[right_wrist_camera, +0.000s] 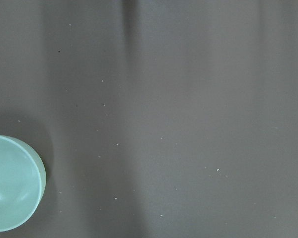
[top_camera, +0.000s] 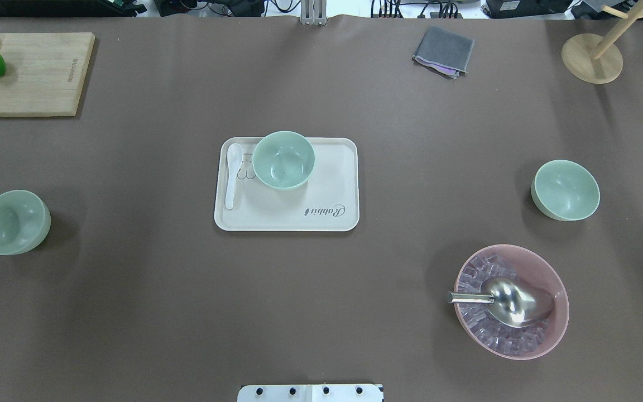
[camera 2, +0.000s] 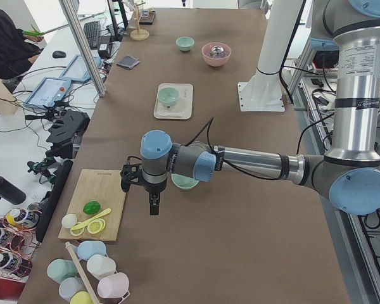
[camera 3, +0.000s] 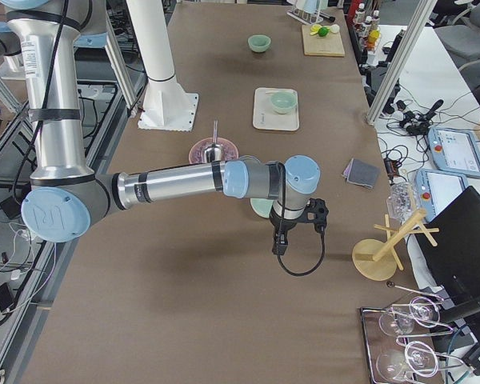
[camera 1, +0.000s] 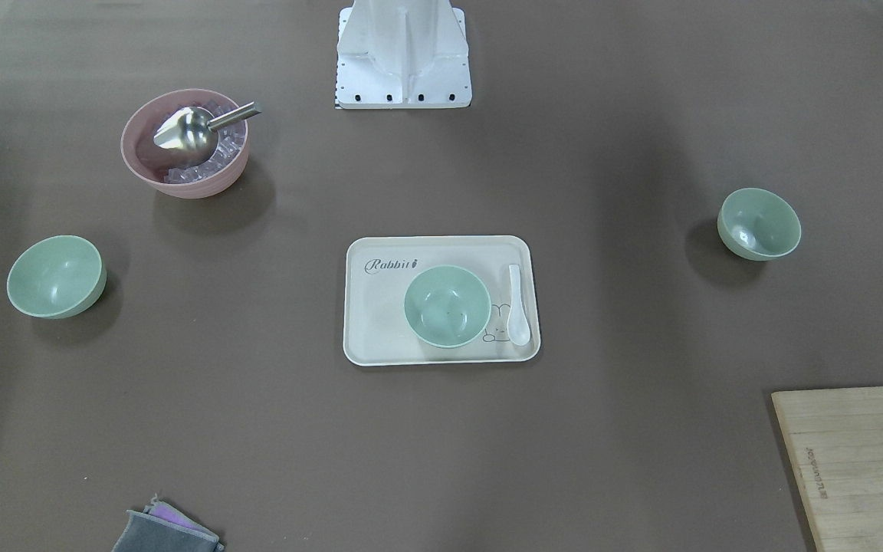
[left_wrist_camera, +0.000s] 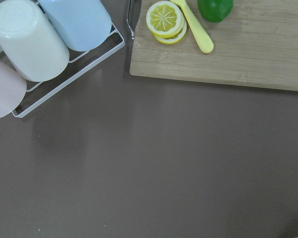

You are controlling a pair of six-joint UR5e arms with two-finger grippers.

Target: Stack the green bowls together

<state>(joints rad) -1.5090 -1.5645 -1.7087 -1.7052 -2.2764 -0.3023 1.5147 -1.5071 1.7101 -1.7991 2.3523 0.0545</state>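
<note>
Three pale green bowls stand apart, all upright and empty. One is on the cream tray at mid-table, one is on my left and one is on my right. The right bowl shows at the lower left of the right wrist view. My left arm's wrist hangs high above bare table beside the left bowl. My right arm's wrist hangs high above bare table beside the right bowl. Both grippers show in the left and right views, but I cannot tell whether they are open or shut.
A pink bowl of ice cubes with a metal scoop stands at the near right. A white spoon lies on the tray. A cutting board with lemon and lime, a grey cloth, a wooden stand and a cup rack line the far side.
</note>
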